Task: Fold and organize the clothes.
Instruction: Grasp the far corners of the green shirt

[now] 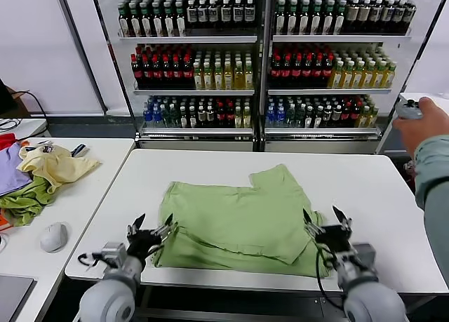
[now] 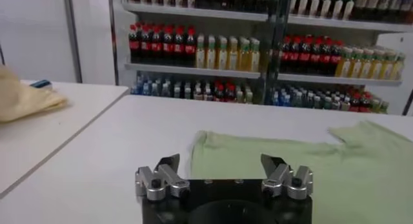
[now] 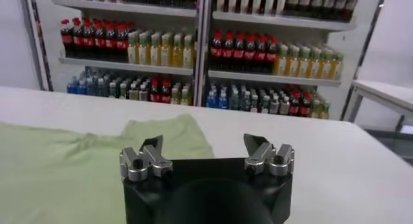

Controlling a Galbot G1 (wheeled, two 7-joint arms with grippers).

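The clothes, one light green T-shirt [image 1: 238,220], lie partly folded on the white table [image 1: 210,171], plain side up, one sleeve toward the far right. My left gripper [image 1: 149,228] hovers open at the shirt's near left corner, nothing between its fingers. My right gripper [image 1: 327,222] hovers open at the near right corner, also empty. The left wrist view has the open left gripper [image 2: 222,161] in front of the T-shirt [image 2: 303,164]. In the right wrist view the open right gripper [image 3: 204,143] stands over the T-shirt [image 3: 71,164].
A heap of pale yellow, green and purple garments [image 1: 38,176] and a computer mouse [image 1: 53,236] lie on the side table at left. Shelves of bottles [image 1: 259,55] stand behind. A person's hand with a controller [image 1: 415,118] is at the right.
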